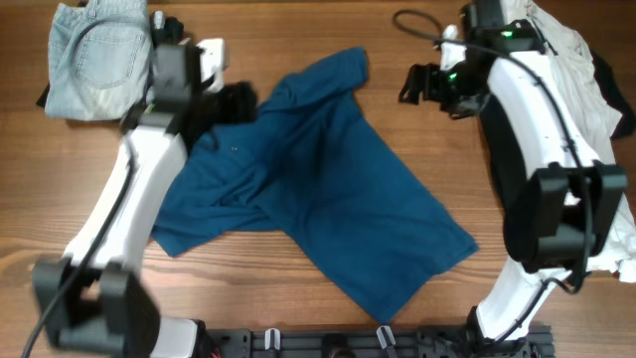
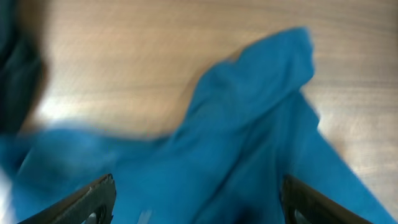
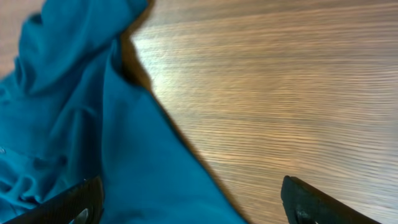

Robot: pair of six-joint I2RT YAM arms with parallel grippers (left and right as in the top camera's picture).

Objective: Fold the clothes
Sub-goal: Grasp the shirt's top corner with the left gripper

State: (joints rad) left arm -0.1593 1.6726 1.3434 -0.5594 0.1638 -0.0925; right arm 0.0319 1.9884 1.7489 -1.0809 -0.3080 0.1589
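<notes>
**On the wooden table: blue shirt lies open, both grippers spread beside it**

At the middle of the table [image 1: 328, 40] lies the blue shirt [image 1: 318, 199]. It is spread out but not flat. It lies slanted, with wrinkles and with one part folded over near its lower left side. A narrow part of it points toward the far edge of the table.

The left gripper [image 1: 237, 101] is over the far left part of the shirt. In the left wrist view its fingers [image 2: 93, 196] stand wide apart with blue cloth between them, and nothing is pinched. This view is blurred, so I cannot tell if the fingers touch the cloth.

The right gripper [image 1: 412, 85] is just to the right of the shirt's far part, over bare wood. In the right wrist view its fingers [image 3: 74, 202] are also wide apart, and the shirt's edge runs between them.

Far left of the shirt is a pair of pale jeans [image 1: 94, 55], folded in a heap. Far right of the shirt, behind the right arm, lies a pale garment [image 1: 586, 70] with dark edges. The right arm's black cable [image 1: 417, 20] loops above the wood beyond the shirt.
</notes>
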